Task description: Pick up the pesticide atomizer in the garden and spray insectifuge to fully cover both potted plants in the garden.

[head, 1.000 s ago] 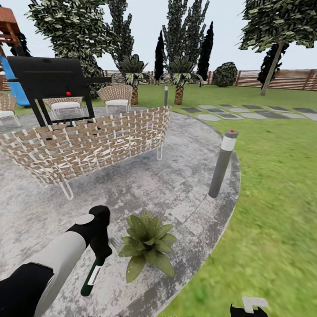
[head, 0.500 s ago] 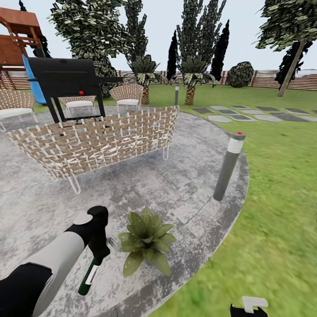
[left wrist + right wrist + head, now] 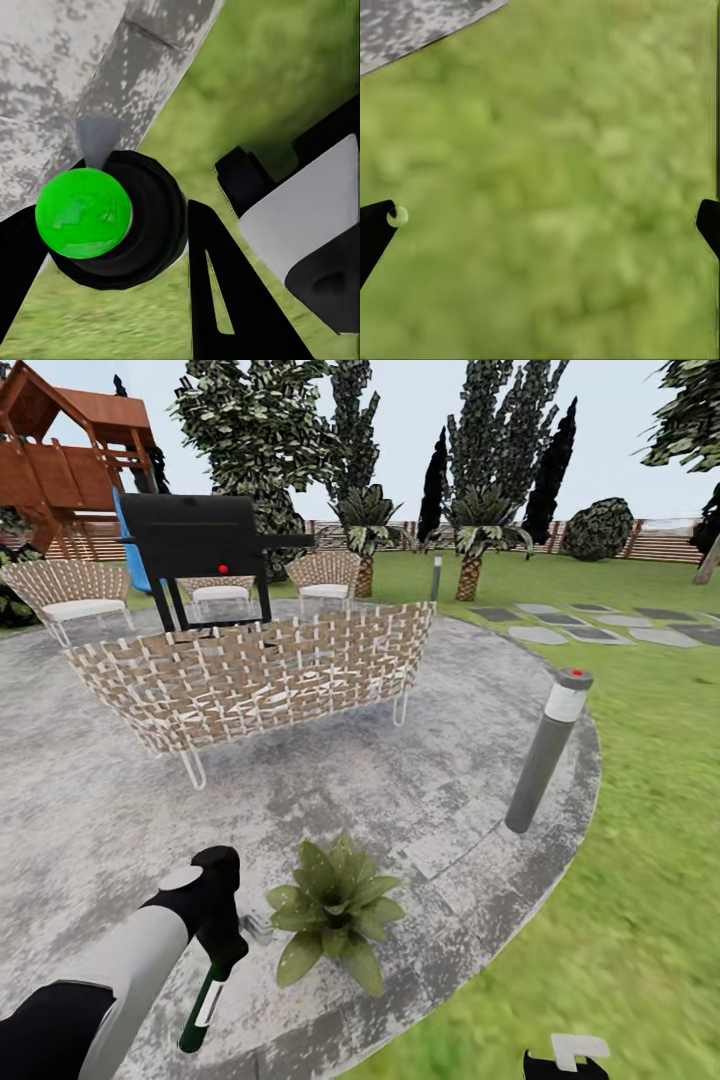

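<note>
Patio (image 3: 420, 780): potted plant (image 3: 335, 910); bollard (image 3: 545, 755)

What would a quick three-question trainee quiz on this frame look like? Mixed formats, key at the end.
1. True or false: the left gripper holds the pesticide atomizer.
2. The potted plant stands on: A) lawn B) paved patio C) woven sofa.
3. Fill in: the right gripper hangs, fingers spread, over ____.

Key: 1 true; 2 B; 3 grass.
</note>
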Robot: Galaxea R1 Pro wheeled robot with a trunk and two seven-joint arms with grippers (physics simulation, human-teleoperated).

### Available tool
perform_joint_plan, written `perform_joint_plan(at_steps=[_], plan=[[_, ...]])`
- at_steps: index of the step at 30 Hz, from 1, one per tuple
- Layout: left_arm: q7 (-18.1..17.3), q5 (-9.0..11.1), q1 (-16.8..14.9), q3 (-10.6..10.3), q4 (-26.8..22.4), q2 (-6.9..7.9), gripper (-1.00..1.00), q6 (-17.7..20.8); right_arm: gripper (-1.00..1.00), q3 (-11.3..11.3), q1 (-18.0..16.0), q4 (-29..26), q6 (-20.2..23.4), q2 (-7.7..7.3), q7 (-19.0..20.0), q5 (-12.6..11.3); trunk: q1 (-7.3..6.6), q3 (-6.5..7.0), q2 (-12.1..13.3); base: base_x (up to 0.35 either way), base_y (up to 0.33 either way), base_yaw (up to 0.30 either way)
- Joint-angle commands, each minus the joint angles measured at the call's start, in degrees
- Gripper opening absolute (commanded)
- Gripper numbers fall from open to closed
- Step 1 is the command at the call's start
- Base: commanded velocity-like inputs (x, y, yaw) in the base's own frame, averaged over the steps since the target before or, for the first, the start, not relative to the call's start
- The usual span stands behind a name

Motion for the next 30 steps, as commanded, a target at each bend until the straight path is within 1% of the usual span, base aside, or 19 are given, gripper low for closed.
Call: perform_joint_plan(at_steps=[1, 6, 10, 13, 18, 22, 24, 25, 27, 28, 30], plan=[[-0.52, -0.34, 0.38, -0.18, -0.33, 0.05, -1.0, 0.54, 1.0, 0.49, -0.02, 0.05, -0.15, -0.09, -0.1, -0.5, 0.0, -0.05, -0.02, 0.073, -0.251, 0.028], [0.95, -0.34, 0.96, -0.11, -0.45, 0.18, -1.0, 0.55, 1.0, 0.58, -0.01, 0.14, -0.15, -0.18, -0.02, -0.41, 0.0, -0.05, -0.02, -0.018, -0.265, 0.007], [1.37, -0.34, 0.99, -0.07, -0.44, 0.33, -1.0, 0.59, 1.0, 0.58, -0.02, 0.09, -0.15, -0.12, -0.05, -0.41, 0.0, -0.05, -0.02, -0.068, -0.269, 0.0], [1.41, -0.37, 0.99, 0.09, -0.44, 0.74, -1.0, 0.61, 1.0, 0.58, -0.01, 0.04, -0.15, -0.02, -0.09, -0.46, 0.0, -0.05, -0.02, -0.017, -0.271, 0.0], [1.8, -0.43, 0.99, 0.47, -0.34, 1.3, -1.0, 0.61, 1.0, 0.58, -0.02, 0.03, -0.15, 0.16, -0.1, -0.5, 0.0, -0.05, -0.02, -0.002, -0.269, 0.17], [4.84, -0.37, 1.25, 0.57, 0.21, 1.45, -1.0, 0.61, 1.0, 0.58, -0.02, 0.03, -0.15, 0.17, -0.1, -0.5, 0.0, -0.05, -0.02, 0.0, -0.093, 0.27], [5.79, -0.38, 4.01, 0.75, -0.28, 1.62, -1.0, 0.54, 1.0, 0.58, -0.01, 0.03, -0.15, 0.17, -0.1, -0.5, 0.0, -0.05, -0.02, 0.0, -0.01, 0.276], [6.23, -0.37, 4.81, 0.79, -0.39, 1.59, -1.0, 0.5, 1.0, 0.58, -0.01, 0.03, -0.15, 0.17, -0.1, -0.5, 0.0, -0.05, -0.02, 0.0, -0.004, 0.276], [8.21, -0.23, 5.87, 0.89, -0.53, 1.44, -1.0, 0.46, 1.0, 0.58, -0.01, 0.03, -0.15, 0.17, -0.1, -0.5, 0.0, -0.05, -0.02, 0.0, -0.002, 0.276], [9.74, 0.13, 6.15, 0.96, -0.57, 1.27, -1.0, 0.35, 1.0, 0.58, -0.01, 0.03, -0.15, 0.17, -0.1, -0.5, 0.0, -0.05, -0.02, 0.0, -0.001, 0.277], [11.35, 1.46, 6.35, 0.93, -0.56, 0.98, -1.0, 0.15, 1.0, 0.58, -0.01, 0.03, -0.15, 0.17, -0.1, -0.5, 0.0, -0.05, -0.02, 0.0, 0.0, 0.277]])
